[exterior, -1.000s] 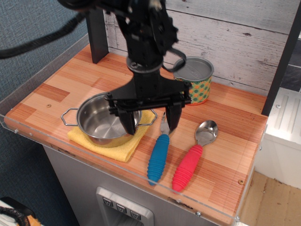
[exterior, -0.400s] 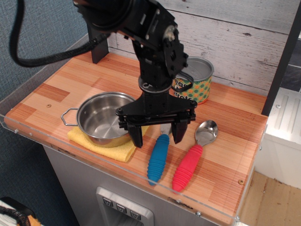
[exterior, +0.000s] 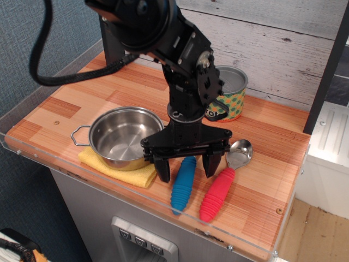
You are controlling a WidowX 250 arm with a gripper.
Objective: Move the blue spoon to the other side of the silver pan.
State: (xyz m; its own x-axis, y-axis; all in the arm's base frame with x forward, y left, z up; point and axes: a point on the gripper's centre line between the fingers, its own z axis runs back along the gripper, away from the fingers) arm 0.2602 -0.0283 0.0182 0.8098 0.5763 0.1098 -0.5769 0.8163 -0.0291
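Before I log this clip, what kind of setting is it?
Most likely a mock kitchen counter built for robot trials: a wooden worktop edged with clear plastic, a plank-look backdrop, and play cookware, namely a steel pan on a yellow cloth, chunky blue and red utensils, and a tin can.

Your gripper (exterior: 187, 169) stands with fingers (exterior: 162, 171) spread, one on each side of the blue spoon (exterior: 182, 184). The red-handled spoon (exterior: 221, 185) lies just beside the right finger, leaving little room. The silver pan (exterior: 120, 137) on its yellow cloth (exterior: 136, 175) crowds the left finger. The printed can (exterior: 228, 94) blocks the rear. The surface (exterior: 65, 103) is free far left.
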